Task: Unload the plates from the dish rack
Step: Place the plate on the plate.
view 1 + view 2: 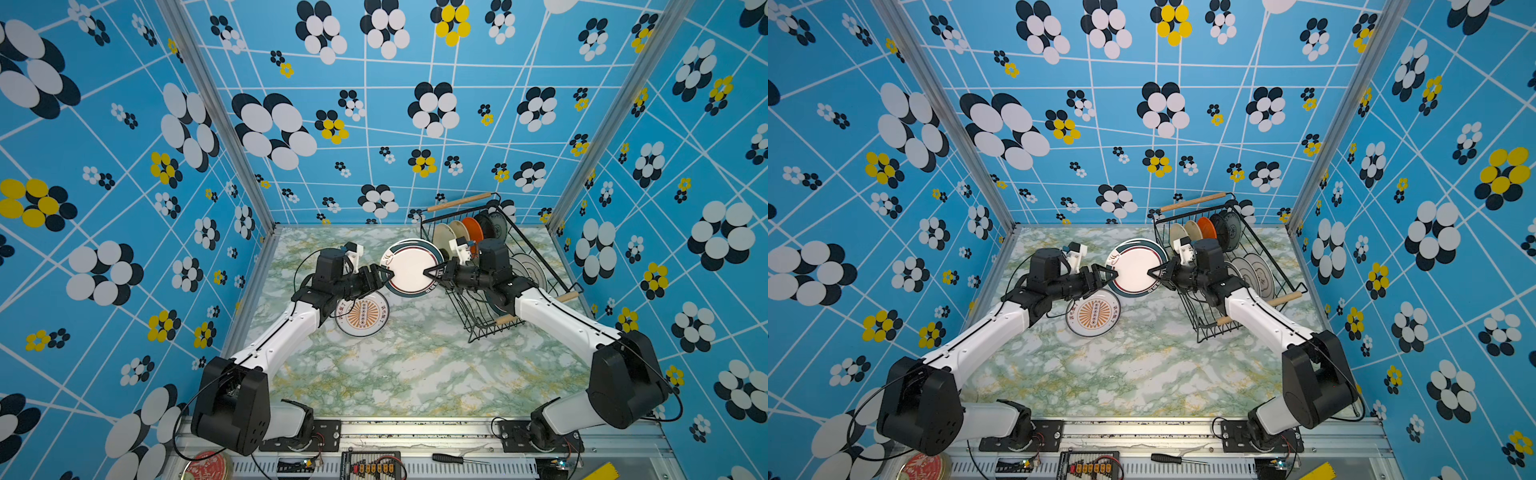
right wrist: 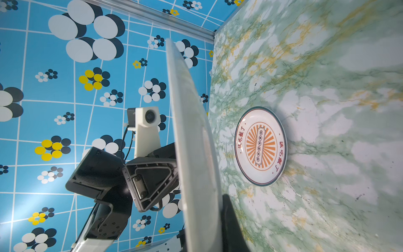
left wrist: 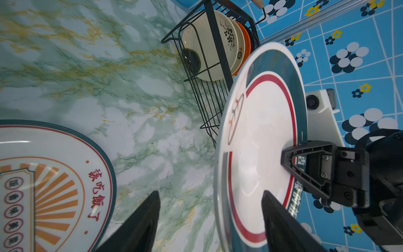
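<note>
we keep the right pincer (image 1: 430,274) clamped on the teal-rimmed plate (image 1: 409,266), clear of the table (image 1: 415,374) at the dish rack's (image 1: 484,322) 9 o'clock. our left pincer (image 1: 384,274), jaws apart, straddles the opposite rim, likely for a handover.

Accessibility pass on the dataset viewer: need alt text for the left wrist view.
A white plate with a teal rim stands on edge in the air, its rim pinched by the right gripper, while the left gripper straddles its near edge with jaws open. A sunburst plate lies flat on the marbled table; the dish rack beyond holds cream plates and an orange plate.
</note>
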`<state>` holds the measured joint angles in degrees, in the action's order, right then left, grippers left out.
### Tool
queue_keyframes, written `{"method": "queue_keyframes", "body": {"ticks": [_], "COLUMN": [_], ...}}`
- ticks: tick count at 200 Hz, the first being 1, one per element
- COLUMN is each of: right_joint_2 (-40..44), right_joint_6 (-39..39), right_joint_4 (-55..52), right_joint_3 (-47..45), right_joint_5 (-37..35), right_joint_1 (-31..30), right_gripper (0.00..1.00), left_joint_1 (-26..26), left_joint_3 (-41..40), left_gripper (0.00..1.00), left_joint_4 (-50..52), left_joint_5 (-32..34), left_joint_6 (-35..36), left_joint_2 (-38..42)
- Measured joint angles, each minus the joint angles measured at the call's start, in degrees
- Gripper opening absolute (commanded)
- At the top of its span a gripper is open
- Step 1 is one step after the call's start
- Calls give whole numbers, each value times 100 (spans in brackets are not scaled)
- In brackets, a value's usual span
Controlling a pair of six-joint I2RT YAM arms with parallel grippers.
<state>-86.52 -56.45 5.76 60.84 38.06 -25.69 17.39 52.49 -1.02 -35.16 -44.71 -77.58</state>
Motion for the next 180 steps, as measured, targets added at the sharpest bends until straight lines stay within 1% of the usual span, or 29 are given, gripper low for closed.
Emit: {"method": "queue_keyframes", "body": {"ticks": [45,50,53,77,112,135,145,149,180], "right_joint_2": [-170,-173,-175,-188,-284,-367,-409,-426,-549], "right_joint_6": [2,2,2,9,28,55,66,103,151], "right_joint_4": [83,85,85,87,87,68,66,42,9], "right_joint_3": [127,133,136,195,267,308,315,321,330], "right_joint_5": [46,44,44,55,46,33,35,-11,9], "right_joint_1": [-105,-118,-122,-181,-181,-192,-201,-205,-236], "right_gripper": [7,7,7,9,13,20,25,28,41], "left_joint_1": [0,0,0,0,-85,-129,-129,-138,-164], "left_joint_3": [-70,-70,-72,-81,-103,-111,-114,-118,-127], "left_gripper": [45,44,40,29,20,15,13,12,8], "left_joint_4": [-256,-256,-254,-291,-358,-400,-391,-400,-409], "left_joint_5": [-177,-192,-195,-243,-402,-455,-448,-509,-544], "left_joint_6": [-87,-85,-87,-63,-195,-223,-212,-225,-175], "left_joint_2": [0,0,0,0,2,2,2,2,50]}}
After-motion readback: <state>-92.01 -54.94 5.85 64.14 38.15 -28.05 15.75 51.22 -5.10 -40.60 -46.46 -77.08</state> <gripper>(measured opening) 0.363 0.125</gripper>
